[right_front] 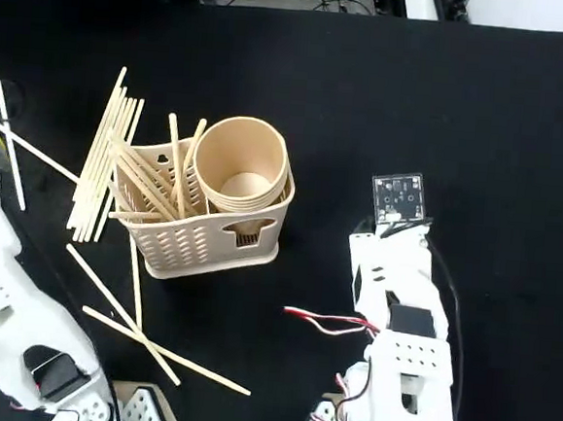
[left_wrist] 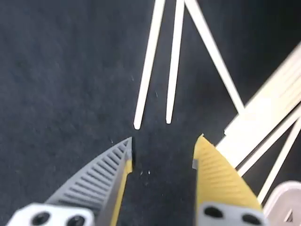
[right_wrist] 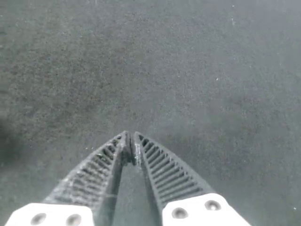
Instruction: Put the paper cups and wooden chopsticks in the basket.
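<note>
The cream slotted basket (right_front: pixel 202 233) stands left of the table's middle. It holds a stack of paper cups (right_front: pixel 241 163) and several wooden chopsticks (right_front: pixel 157 176) leaning in it. A loose bundle of chopsticks (right_front: pixel 102 162) lies against its left side, and more (right_front: pixel 135 331) lie crossed in front of it. A pair of chopsticks (left_wrist: pixel 149 61) lies at the far left, its ends just ahead of my left gripper (left_wrist: pixel 164 141), which is open and empty. My right gripper (right_wrist: pixel 129 143) is shut on nothing above bare black cloth.
The right arm (right_front: pixel 396 307) is folded up to the right of the basket, with loose red and white wires (right_front: pixel 326 321) beside it. The left arm's white body (right_front: pixel 2 296) fills the near left corner. Black cloth (right_front: pixel 446 106) covers the table.
</note>
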`<state>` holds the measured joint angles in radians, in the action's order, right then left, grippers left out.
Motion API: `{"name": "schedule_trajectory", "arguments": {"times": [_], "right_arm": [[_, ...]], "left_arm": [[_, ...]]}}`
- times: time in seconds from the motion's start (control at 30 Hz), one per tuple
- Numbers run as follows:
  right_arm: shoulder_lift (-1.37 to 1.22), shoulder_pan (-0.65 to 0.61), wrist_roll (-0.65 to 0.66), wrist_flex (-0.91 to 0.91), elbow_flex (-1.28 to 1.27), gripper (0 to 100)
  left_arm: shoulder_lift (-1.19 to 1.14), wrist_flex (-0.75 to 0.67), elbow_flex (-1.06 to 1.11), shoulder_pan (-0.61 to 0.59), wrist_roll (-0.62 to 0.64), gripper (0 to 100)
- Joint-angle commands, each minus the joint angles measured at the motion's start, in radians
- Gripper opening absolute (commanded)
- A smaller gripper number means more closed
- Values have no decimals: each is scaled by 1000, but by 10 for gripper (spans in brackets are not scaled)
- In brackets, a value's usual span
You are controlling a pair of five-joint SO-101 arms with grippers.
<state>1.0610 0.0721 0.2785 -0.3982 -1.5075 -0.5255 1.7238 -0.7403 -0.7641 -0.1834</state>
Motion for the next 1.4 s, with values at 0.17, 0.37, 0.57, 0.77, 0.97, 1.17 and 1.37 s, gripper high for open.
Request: {"name": "schedule_trajectory", "arguments": {"times": [0.17,0.37,0.57,0.77,0.97,1.17,1.37], "right_arm": [[-4,-63,3,14,13,12],[-4,-118,2,12,12,12],[-4,-77,5,-38,15,12],[-4,-78,5,-37,15,12],[-4,-78,3,-37,13,12],[-4,-75,8,-37,12,12],[-4,-74,8,-35,12,12]], "left_arm": [[-299,-118,-367,12,-6,215],[-552,-172,-650,104,87,215],[-718,-229,-759,85,103,215],[-723,-226,-800,19,60,215],[-732,-224,-835,25,-35,215],[-747,-242,-817,-13,-84,215],[-798,-285,-759,-51,-91,215]]}}
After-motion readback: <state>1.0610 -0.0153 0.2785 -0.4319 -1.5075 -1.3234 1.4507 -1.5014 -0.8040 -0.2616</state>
